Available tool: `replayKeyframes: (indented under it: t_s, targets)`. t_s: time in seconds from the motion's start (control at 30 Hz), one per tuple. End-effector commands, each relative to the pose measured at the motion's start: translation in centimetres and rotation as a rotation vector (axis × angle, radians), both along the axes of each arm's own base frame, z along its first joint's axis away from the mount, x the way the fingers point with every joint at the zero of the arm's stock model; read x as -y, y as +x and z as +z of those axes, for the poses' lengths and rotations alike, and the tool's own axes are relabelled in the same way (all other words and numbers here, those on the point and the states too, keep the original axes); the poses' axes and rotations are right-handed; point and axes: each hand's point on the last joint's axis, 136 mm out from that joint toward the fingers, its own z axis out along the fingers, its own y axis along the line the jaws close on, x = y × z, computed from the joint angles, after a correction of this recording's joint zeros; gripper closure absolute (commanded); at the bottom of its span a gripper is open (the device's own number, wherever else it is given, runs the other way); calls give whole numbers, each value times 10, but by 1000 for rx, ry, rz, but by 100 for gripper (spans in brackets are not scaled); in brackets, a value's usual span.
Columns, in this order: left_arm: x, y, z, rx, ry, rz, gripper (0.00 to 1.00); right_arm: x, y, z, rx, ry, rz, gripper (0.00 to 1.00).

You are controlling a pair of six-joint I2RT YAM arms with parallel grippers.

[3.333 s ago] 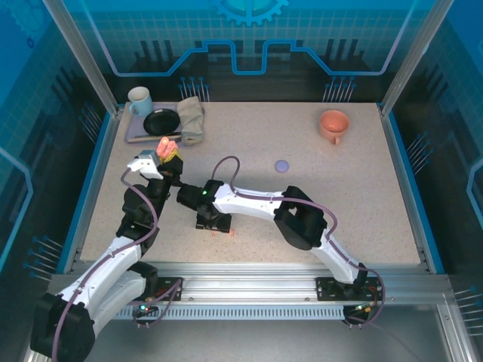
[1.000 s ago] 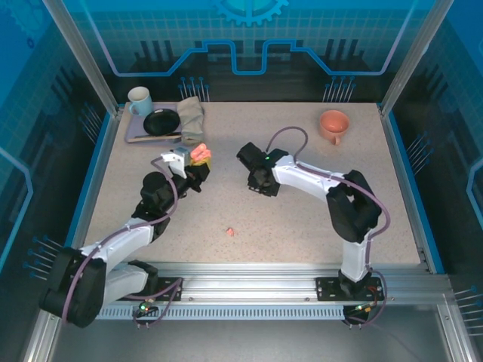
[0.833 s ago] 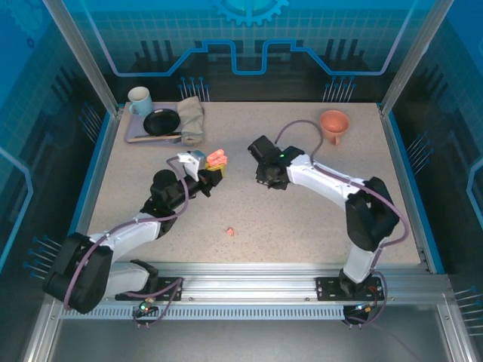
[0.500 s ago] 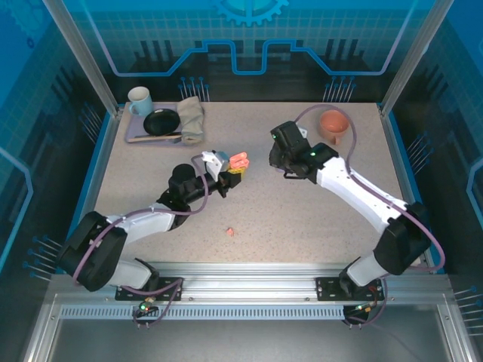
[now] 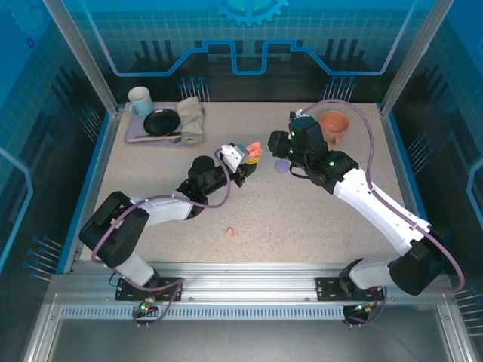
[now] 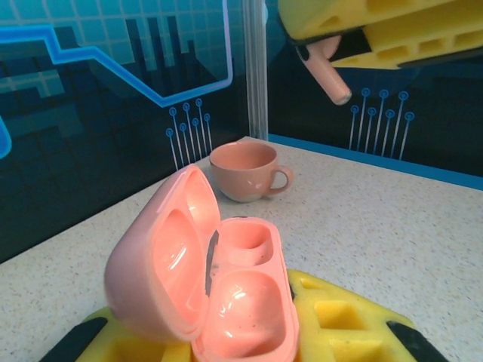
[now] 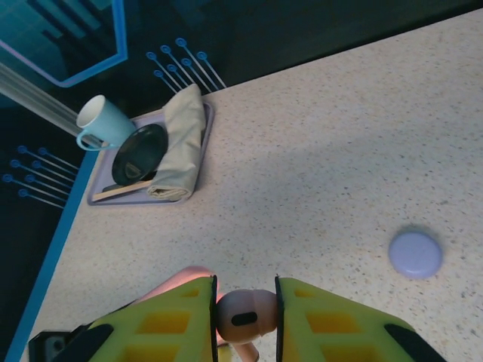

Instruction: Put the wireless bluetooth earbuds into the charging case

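The salmon-pink charging case (image 6: 226, 290) stands open with its lid swung left and both wells empty, and my left gripper (image 6: 226, 339) is shut on its base. In the top view the case (image 5: 253, 148) hangs above mid-table, held by my left gripper (image 5: 247, 156). My right gripper (image 7: 243, 313) is shut on a salmon-pink earbud (image 7: 243, 317), stem down, just above the case (image 7: 177, 279). From the left wrist, that earbud's stem (image 6: 330, 75) pokes out of the yellow fingers (image 6: 392, 30) overhead. Another pink earbud (image 5: 229, 232) lies on the table near the front. My right gripper (image 5: 281, 145) is right of the case.
A small lilac round object (image 5: 281, 166) lies under the right gripper, also in the right wrist view (image 7: 415, 253). A pink cup (image 5: 333, 124) stands at the back right. A tray (image 5: 139, 136) at the back left holds a blue mug, a black plate and a folded cloth.
Both arms moved toward the right. The left gripper carried the open case right, and the right gripper rose from the near table with the earbud to beside the case.
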Motion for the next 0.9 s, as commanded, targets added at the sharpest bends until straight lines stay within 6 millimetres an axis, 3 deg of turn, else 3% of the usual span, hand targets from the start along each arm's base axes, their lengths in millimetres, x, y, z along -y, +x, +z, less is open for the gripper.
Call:
replayKeyframes:
  t_s: [0.0,0.4,0.87]
  targets:
    - [4,12,28,100,-40,35,100,-10,-1,31,124,66,64,77]
    - [12,21,46,97,-96,30,100,-34,-6,24,176,179,116,77]
    - [14,23,54,37,-159,32,100,-41,-2,23,229,243,86,78]
